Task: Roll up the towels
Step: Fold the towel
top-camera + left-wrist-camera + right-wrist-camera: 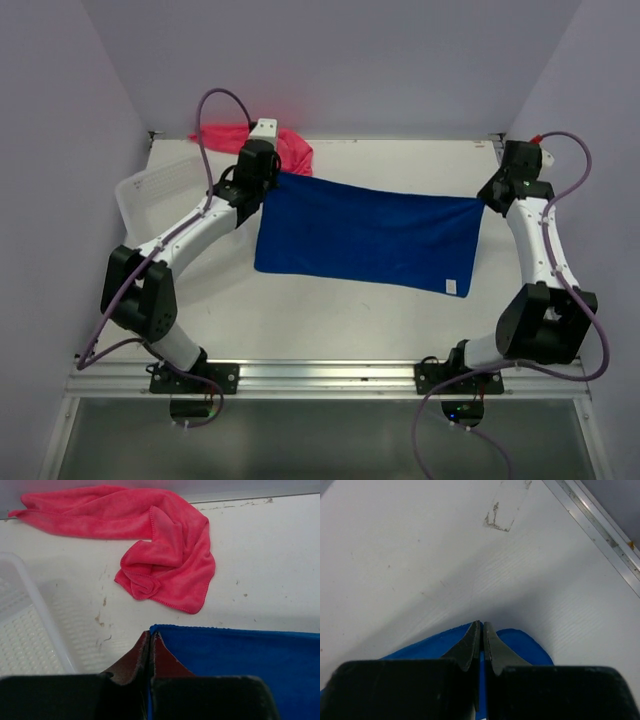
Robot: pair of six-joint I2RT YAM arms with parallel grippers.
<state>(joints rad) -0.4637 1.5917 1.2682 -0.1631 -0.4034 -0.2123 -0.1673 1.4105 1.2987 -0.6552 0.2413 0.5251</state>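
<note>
My left arm reaches forward and inward from its base, elbow bent out to the left, wrist tipped down over the far left part of the table (330,320). My left gripper (151,635) is clenched on the far left corner of the blue towel (365,235); in the wrist view the two fingers meet with the blue hem pinched between them. My right arm rises from its base and stretches straight ahead along the right side, wrist turned in toward the middle. My right gripper (481,625) is clenched too, nipping the far right corner of the same towel, with blue cloth showing on both sides of the tips.

The blue towel is spread wide between my two grippers, its far edge drawn taut from one to the other and its near edge down on the table (a small white tag (452,288) sits at the near right corner). The far edge is off the surface.

The pink towel (165,555) lies crumpled against the back wall, just beyond my left gripper and apart from the blue one. A white basket (160,190) sits to the left of that gripper.
</note>
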